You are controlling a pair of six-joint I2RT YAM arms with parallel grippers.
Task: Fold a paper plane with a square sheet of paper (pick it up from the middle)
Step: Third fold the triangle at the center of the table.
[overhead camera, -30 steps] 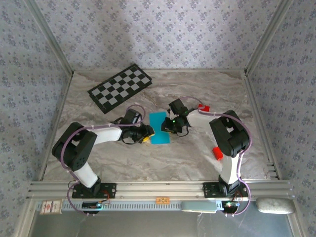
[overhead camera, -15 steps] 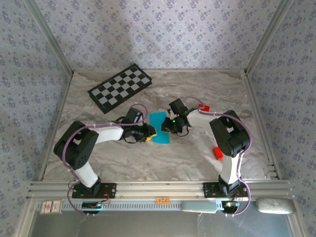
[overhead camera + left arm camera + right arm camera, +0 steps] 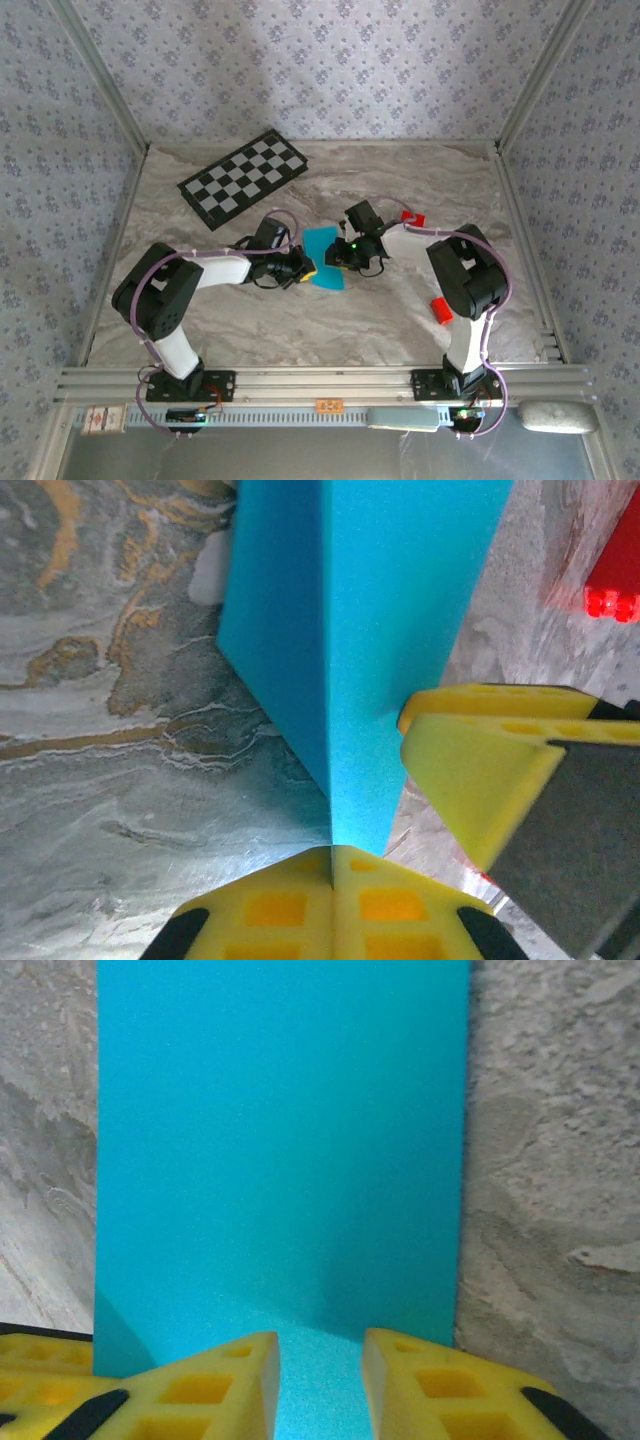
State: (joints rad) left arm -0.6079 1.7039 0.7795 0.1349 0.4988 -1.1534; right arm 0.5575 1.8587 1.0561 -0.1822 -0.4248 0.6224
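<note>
Your left gripper (image 3: 332, 868) has its two yellow fingers pressed together on the near edge of the paper (image 3: 400, 600). The pinch sits right where a crease runs up the sheet. In the left wrist view that crease stands up as a ridge: the face to its left slopes down to the marble table (image 3: 120, 730), and the face to its right is wider and brighter.

Your right gripper (image 3: 320, 1365) comes in from the opposite side. Its fingers are spread a little, with a strip of cyan showing in the gap between them. They sit at the paper's edge, but you cannot tell from here whether the pads touch it. From the right wrist the sheet looks flat and smooth, running straight away from the fingers with marble on both sides.

From above, the paper lies near the middle of the table, between the two grippers. Your left one is at its lower left and your right one at its right edge, and both arms are bent inward toward it. The checkered board (image 3: 245, 177) lies well apart at the back left. One red block (image 3: 413, 217) sits behind the right arm, and another (image 3: 438, 311) sits nearer you — beside that arm's elbow.
</note>
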